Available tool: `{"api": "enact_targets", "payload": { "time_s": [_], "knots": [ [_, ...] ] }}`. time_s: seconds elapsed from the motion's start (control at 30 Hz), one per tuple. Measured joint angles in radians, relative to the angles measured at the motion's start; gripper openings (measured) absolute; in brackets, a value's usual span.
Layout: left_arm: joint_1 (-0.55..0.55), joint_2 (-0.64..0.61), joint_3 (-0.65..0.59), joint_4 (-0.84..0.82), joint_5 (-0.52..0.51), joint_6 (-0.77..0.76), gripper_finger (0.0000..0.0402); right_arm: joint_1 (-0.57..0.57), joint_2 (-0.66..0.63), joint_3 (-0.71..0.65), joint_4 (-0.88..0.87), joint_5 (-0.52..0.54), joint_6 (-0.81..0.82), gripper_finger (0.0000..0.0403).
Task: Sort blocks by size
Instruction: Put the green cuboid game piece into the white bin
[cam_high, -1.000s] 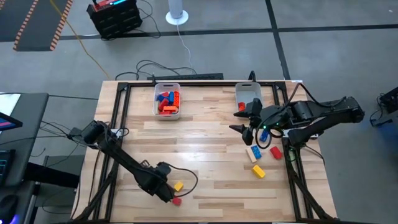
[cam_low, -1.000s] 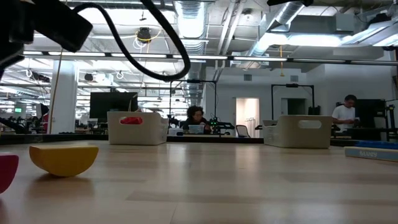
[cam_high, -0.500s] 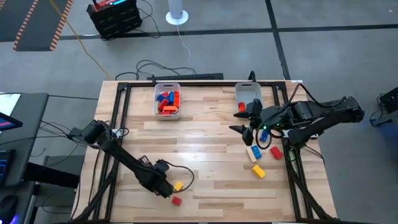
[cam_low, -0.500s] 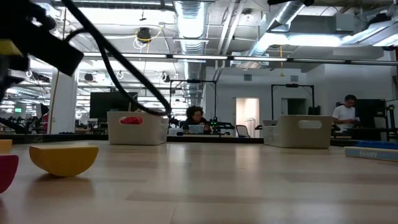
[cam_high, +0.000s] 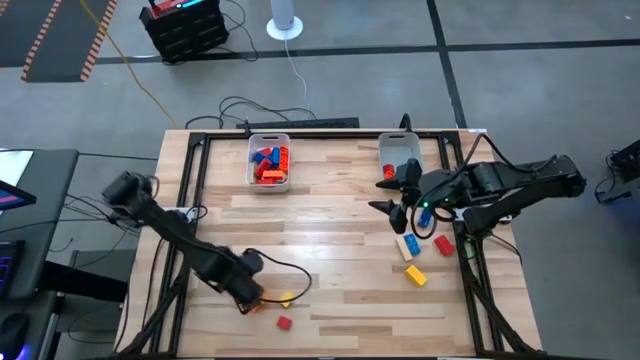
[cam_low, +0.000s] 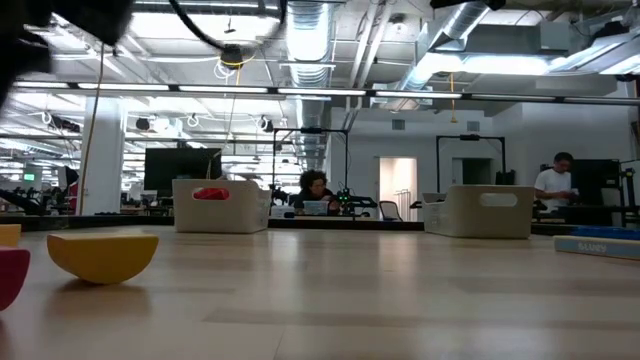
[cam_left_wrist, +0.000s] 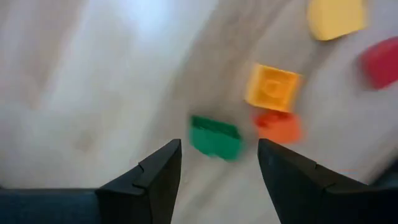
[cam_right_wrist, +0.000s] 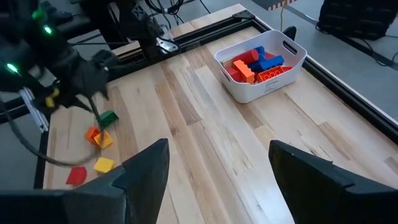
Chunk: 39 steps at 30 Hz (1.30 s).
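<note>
Blocks (cam_high: 268, 165) fill the bin (cam_high: 250, 142) at about 11 o'clock on the tabletop (cam_high: 330, 240): red, orange and blue pieces, heaped. A second bin (cam_high: 399, 143) at 1 o'clock shows one red piece (cam_high: 386, 172) at its near end; most of its inside is in view and empty. So a good share looks sorted already, though sizes cannot be told apart from here.

Loose pieces remain in two groups. At 7 o'clock lie a yellow block (cam_high: 287, 298) and a red one (cam_high: 284, 322); the left wrist view adds a green block (cam_left_wrist: 215, 137), an orange one (cam_left_wrist: 277, 126) and an orange-yellow one (cam_left_wrist: 272, 87) close together. At 4 o'clock lie a tan bar (cam_high: 403, 246), a blue block (cam_high: 411, 241), a red block (cam_high: 444, 243) and a yellow block (cam_high: 415, 276).

The left gripper (cam_left_wrist: 217, 163) hangs over the 7 o'clock group, fingers apart and empty, the green block showing between them. The right gripper (cam_right_wrist: 217, 165) hovers near the 1 o'clock bin, fingers wide apart, holding nothing.

Judging by this, roughly nine loose blocks are left, and green looks the likely next pick.
</note>
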Motion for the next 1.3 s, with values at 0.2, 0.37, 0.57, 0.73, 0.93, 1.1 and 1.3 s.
{"api": "enact_targets", "payload": {
  "time_s": [0.2,0.37,0.57,0.73,0.93,1.1,1.3],
  "knots": [
    [-0.128,-0.16,-0.153,0.234,-0.067,-0.609,0.0206,0.007,0.0,0.0,0.007,0.009,0.006,0.0301],
    [-0.197,-0.174,-0.234,0.314,-0.099,-0.908,0.0207,0.015,0.003,0.0,0.025,0.045,-0.017,0.0301],
    [-0.165,-0.122,-0.24,0.291,-0.089,-0.963,0.0223,0.014,0.003,0.0,0.026,0.051,-0.047,0.0301],
    [-0.103,-0.081,-0.24,0.319,-0.083,-0.925,0.0231,0.011,0.003,0.0,0.026,0.051,-0.077,0.0301],
    [-0.064,-0.037,-0.24,0.299,-0.025,-0.871,0.0232,-0.001,0.004,0.0,0.019,0.051,-0.084,0.0301],
    [-0.061,0.002,-0.24,0.33,0.04,-0.832,0.0232,0.0,0.004,0.0,0.013,0.049,-0.093,0.0301],
    [-0.051,0.003,-0.24,0.328,0.019,-0.822,0.0224,0.0,0.004,0.0,0.011,0.048,-0.104,0.0301]
  ]
}}
